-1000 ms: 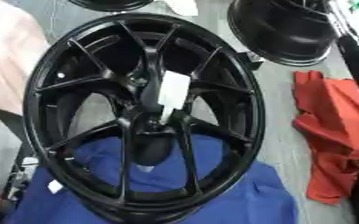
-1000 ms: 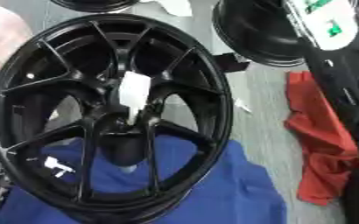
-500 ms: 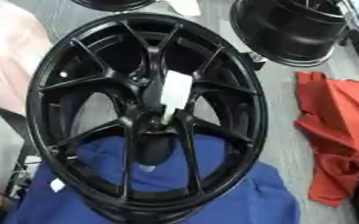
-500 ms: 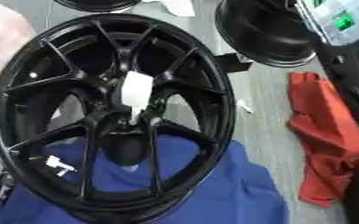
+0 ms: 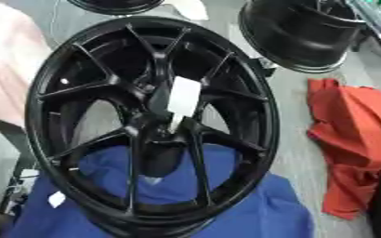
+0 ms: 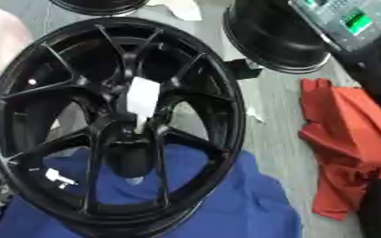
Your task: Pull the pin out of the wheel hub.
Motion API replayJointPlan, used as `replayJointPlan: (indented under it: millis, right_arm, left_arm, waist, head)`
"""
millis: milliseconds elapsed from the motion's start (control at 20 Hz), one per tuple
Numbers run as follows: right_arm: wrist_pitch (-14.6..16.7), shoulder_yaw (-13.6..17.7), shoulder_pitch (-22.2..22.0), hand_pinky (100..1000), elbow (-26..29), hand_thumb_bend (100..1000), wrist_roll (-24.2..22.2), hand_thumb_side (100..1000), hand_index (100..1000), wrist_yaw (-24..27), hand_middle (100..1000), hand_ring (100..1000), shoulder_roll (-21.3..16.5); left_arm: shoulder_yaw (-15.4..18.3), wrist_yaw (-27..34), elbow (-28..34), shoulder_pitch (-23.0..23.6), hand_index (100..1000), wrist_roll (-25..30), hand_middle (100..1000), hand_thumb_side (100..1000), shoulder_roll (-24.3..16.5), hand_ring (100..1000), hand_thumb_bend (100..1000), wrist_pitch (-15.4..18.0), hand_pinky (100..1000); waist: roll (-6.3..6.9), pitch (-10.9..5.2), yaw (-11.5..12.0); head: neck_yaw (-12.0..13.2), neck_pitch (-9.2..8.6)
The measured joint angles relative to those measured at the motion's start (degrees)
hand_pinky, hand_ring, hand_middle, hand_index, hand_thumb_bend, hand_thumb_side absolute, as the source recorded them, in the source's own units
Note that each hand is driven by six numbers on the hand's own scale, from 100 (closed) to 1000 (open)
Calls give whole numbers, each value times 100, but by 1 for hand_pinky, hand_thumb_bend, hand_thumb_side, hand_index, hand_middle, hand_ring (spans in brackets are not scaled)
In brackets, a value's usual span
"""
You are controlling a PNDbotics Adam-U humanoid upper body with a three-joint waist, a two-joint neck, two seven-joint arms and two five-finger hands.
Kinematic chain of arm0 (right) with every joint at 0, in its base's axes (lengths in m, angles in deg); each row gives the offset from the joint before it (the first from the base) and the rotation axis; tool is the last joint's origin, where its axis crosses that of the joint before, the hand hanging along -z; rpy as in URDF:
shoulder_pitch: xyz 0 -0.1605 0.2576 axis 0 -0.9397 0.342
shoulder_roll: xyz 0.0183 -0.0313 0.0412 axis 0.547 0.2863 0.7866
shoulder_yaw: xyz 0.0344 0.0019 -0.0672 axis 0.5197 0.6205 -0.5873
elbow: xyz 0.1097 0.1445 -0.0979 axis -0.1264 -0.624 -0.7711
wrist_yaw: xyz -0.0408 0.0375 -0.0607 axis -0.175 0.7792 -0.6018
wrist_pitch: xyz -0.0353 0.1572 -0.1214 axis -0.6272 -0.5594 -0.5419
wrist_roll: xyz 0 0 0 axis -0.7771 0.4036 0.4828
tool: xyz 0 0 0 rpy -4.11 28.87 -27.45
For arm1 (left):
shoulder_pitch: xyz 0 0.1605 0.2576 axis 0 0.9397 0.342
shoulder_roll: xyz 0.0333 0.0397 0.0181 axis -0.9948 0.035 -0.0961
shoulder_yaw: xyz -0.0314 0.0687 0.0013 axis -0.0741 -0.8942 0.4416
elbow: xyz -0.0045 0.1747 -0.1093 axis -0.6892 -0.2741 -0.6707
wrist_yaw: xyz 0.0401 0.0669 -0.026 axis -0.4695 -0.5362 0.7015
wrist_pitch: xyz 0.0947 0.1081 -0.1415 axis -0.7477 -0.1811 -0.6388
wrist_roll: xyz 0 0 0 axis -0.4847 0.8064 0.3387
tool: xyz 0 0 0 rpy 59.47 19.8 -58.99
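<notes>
Your black wheel hub fills the middle of the view, lying on a blue cloth that shows through its near spokes. A white tag-like piece sits at the hub's centre; you cannot tell whether this is the pin. To the right lies a red cloth on the grey bench. A second black wheel stands far right. Of the robot hands, only part of the right one shows, at the top right, so you cannot tell their state.
</notes>
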Motion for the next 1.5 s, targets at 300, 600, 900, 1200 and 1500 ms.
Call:
replayJointPlan:
  millis: [300, 600, 900, 1200, 1500]
  right_arm:
    - [540, -168, -41, 846, 287, 307, -549, 440, 824, -444, 761, 827, -85]
    - [1072, -246, -11, 848, 313, 321, -1082, 432, 828, -457, 766, 830, -110]
    - [1430, -175, 41, 851, 317, 355, -1575, 390, 833, -325, 771, 832, -124]
    - [1658, -143, 142, 861, 318, 444, -2075, 262, 848, -84, 795, 848, -152]
    - [1970, -246, 329, 859, 319, 466, -2617, 221, 848, 44, 797, 849, -160]
  left_arm:
    - [-22, -3, 29, 0, 809, 22, 714, 771, -3, 775, 467, -17, 839]
    - [-36, -4, 31, -1, 809, 30, 714, 771, -21, 777, 467, -23, 839]
    - [-36, -5, 31, 9, 809, 38, 715, 771, -48, 779, 467, -31, 839]
    - [-40, -5, 31, 40, 808, 49, 715, 771, -48, 780, 465, -42, 839]
    - [-60, -5, 31, 47, 808, 53, 715, 772, -49, 781, 465, -42, 839]
  waist:
    - [-6, -1, -40]
    - [-6, -1, -53]
    - [-4, -26, -113]
    - [-1, -50, -148]
    - [-1, -63, -170]
  head:
    - [-1, 1]
    - [-1, 2]
    - [17, 17]
    - [62, 22]
    - [92, 22]
